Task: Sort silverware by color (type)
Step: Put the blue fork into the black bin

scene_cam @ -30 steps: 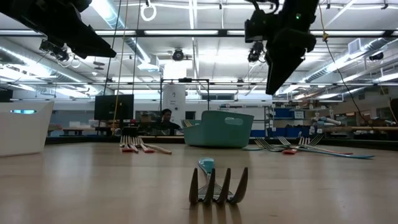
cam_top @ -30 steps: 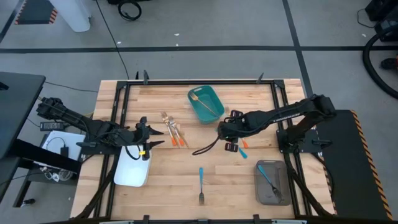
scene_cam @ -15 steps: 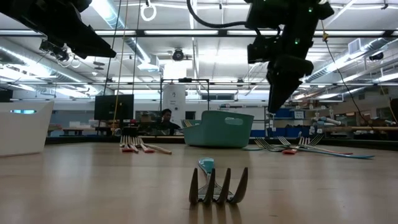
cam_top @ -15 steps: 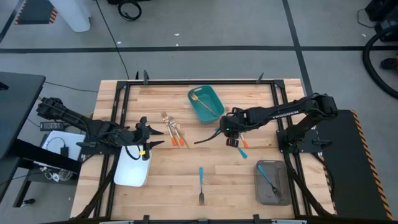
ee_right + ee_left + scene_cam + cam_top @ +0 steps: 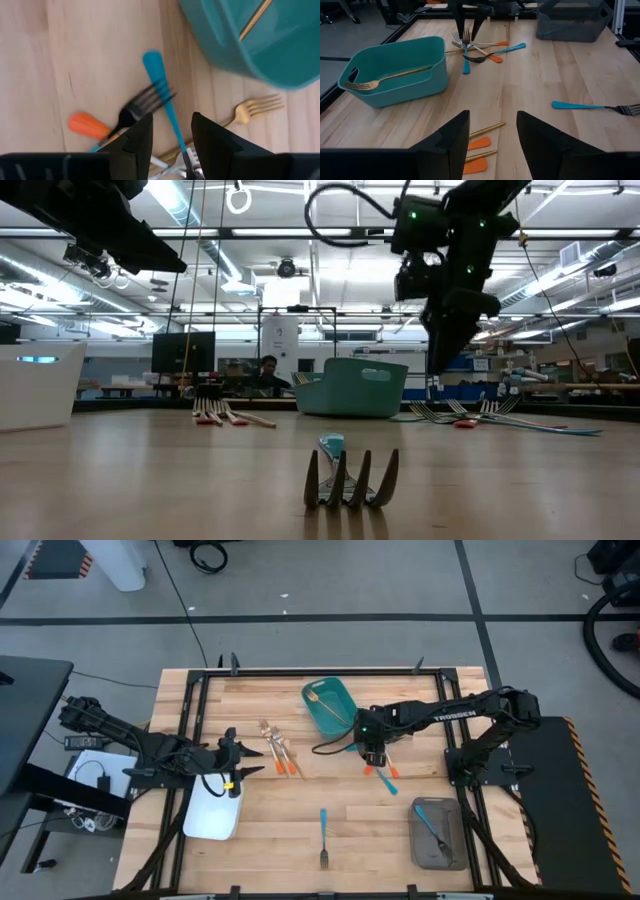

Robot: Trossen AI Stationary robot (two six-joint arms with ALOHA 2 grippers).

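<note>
A pile of silverware (image 5: 388,776) lies on the table right of the teal bin (image 5: 330,707), which holds a gold fork (image 5: 385,79). My right gripper (image 5: 172,135) hangs open just above this pile, pointing down. A blue-handled utensil (image 5: 159,80) runs under the gap between its fingers, with an orange-handled fork (image 5: 120,120) and a gold fork (image 5: 252,111) beside it. More orange-handled and gold pieces (image 5: 281,751) lie left of the bin. A lone blue fork (image 5: 323,837) lies near the front edge. My left gripper (image 5: 492,135) waits open above the white tray (image 5: 212,812).
The grey tray (image 5: 437,833) at the front right holds a blue-handled fork (image 5: 431,823). A black cable (image 5: 335,745) loops from the right arm past the teal bin. Bare wood lies between the lone blue fork and the two groups of silverware.
My right gripper has swung toward the far edge and sunk lower, coming over the pile next to the teal bin; its wrist has rolled somewhat. The silverware has not moved.
</note>
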